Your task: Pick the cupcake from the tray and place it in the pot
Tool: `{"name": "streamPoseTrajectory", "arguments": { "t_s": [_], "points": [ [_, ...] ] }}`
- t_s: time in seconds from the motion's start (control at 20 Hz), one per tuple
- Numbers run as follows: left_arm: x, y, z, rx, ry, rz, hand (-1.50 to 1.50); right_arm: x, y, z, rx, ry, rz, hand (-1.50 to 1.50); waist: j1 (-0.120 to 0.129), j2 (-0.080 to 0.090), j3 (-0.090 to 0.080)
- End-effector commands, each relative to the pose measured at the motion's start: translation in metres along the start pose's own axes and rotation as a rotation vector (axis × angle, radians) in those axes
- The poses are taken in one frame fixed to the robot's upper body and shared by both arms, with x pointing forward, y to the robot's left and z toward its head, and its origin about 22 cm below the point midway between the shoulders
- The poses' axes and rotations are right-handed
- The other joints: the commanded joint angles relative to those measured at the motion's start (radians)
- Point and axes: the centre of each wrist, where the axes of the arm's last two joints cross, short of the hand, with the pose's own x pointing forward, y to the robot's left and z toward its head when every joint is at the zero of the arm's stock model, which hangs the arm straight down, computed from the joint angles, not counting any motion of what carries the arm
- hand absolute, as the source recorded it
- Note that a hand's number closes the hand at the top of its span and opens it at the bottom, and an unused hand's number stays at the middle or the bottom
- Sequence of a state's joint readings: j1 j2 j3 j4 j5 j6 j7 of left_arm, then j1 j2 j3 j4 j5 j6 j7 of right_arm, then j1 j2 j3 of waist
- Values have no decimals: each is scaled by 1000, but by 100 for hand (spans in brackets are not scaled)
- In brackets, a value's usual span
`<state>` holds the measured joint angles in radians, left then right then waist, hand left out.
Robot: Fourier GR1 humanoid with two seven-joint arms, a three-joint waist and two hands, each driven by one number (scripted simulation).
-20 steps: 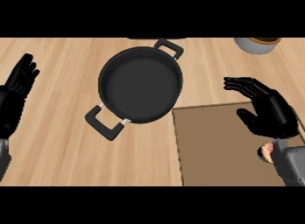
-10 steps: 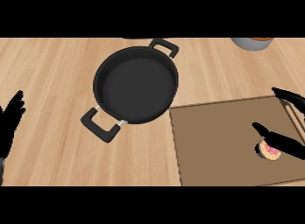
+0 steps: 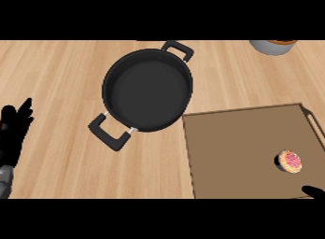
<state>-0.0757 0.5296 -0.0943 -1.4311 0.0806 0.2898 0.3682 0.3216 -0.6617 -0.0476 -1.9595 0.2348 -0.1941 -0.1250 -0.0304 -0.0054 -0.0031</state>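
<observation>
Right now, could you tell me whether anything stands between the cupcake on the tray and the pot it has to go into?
Nothing visible does. The cupcake sits on the brown tray; bare tray surface lies between it and the open, empty black pot, whose rim overlaps the tray's corner.

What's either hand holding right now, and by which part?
Nothing. The cupcake sits untouched on the tray; left hand rests open at the left edge, right hand barely shows at the lower right.

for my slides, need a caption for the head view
Cupcake sits on the tray beside the empty pot; nothing grasped yet.
</observation>
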Motion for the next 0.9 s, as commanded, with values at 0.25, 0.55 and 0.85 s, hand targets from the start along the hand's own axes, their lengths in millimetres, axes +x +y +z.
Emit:
{"name": "streamPoseTrajectory", "arguments": {
  "t_s": [0.25, 0.55, 0.85],
  "points": [
    [8, 8, -2, -14, -12, -7, 0, 58, -38, 0, 303, 216, 340, -150, 32, 6, -1],
    [-5, 7, -10, -10, -13, -7, 0, 82, -35, -1, 550, 314, 334, -150, 34, 8, 1],
    [-14, -19, 10, -13, -3, -13, 0, 80, -41, -7, 567, 401, 373, -150, 28, 5, 3]
  ]
}}
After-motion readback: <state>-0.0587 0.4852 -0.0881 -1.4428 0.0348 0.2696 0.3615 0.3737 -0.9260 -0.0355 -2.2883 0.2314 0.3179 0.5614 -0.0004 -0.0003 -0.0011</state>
